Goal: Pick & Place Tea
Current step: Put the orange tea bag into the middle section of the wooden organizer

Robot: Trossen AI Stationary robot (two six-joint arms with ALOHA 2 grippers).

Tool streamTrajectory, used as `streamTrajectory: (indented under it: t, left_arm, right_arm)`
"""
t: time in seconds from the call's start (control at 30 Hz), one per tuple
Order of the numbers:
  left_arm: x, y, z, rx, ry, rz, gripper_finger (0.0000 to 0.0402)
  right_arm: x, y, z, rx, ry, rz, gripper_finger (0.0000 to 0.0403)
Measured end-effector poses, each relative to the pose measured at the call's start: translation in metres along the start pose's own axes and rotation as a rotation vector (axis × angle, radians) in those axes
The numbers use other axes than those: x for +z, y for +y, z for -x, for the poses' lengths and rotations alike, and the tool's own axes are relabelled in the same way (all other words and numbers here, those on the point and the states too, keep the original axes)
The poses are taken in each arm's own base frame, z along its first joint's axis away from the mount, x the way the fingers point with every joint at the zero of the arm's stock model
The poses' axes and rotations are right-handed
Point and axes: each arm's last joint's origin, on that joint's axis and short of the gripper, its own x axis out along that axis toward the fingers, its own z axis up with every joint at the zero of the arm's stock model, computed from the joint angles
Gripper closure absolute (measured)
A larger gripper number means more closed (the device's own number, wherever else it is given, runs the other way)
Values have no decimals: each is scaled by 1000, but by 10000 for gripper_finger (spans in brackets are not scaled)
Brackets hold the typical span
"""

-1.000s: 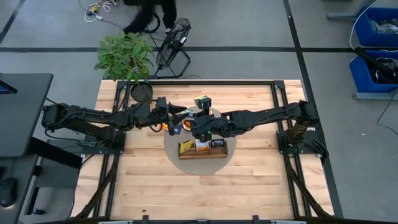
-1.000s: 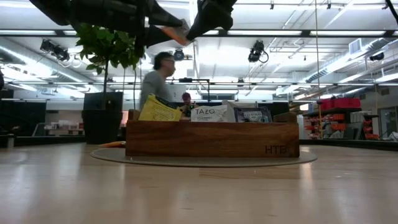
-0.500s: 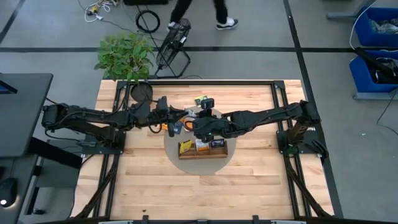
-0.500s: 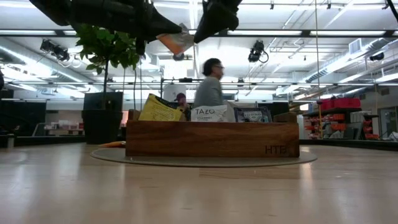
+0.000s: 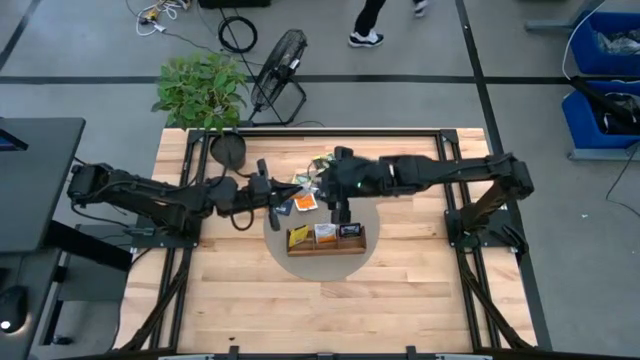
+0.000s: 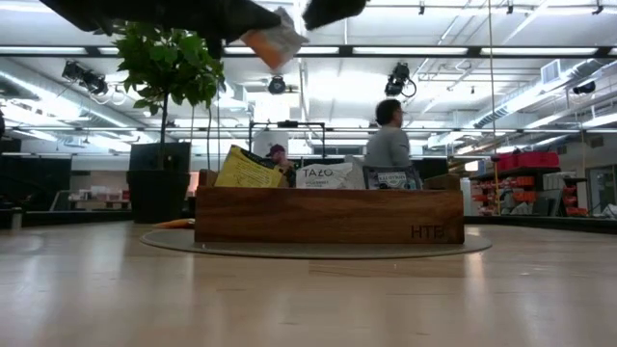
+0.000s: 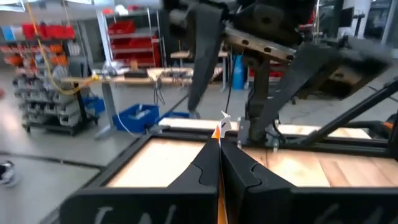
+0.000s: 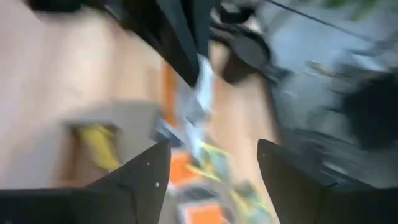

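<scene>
An orange and white tea packet (image 6: 274, 40) hangs high over the table, with my left gripper (image 5: 273, 201) shut on it. My right gripper (image 8: 211, 168) stands open a little to the right of the packet, touching nothing, and shows in the low view as a dark shape (image 6: 328, 10). Below them a brown wooden tray (image 5: 326, 247) rests on a round grey mat (image 5: 300, 262). Yellow, white and dark tea packets (image 6: 328, 175) stand on edge in it. More tea packets (image 5: 306, 184) lie loose on the table beyond the tray. My left gripper pinches the orange packet between its two shut fingers, which lie level and come from the table's left. Only the packet's thin edge (image 7: 217, 135) shows between the fingers in the wrist view. The packet's free end (image 6: 280, 43) sticks out past the fingertips, clear of everything.
A potted plant (image 5: 200, 88) and a fan (image 5: 277, 62) stand beyond the table's far left corner. A dark round object (image 5: 229, 150) lies at the table's far left. A person (image 6: 389, 135) walks in the room behind. The near half of the tabletop (image 5: 320, 300) is bare wood.
My right gripper has opened, let go of the orange packet and drawn up a little. The packet has stayed in the air in my left gripper, which has rolled a little with it.
</scene>
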Motion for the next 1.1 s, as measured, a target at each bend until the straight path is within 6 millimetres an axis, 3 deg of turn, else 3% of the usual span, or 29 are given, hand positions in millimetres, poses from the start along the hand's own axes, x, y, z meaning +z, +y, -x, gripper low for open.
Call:
streamTrajectory:
  t: [0.3, 0.8, 1.1]
  left_arm:
    - [5, -3, 1, 5, -44, -25, 399]
    - [12, -3, 2, 7, -113, -23, 399]
    - [12, -3, 2, 0, -115, -20, 399]
  right_arm:
    - [4, -20, -3, 100, -101, -97, 177]
    - [7, -22, -4, 70, -123, -108, 239]
    - [5, -28, -5, 27, -115, -99, 315]
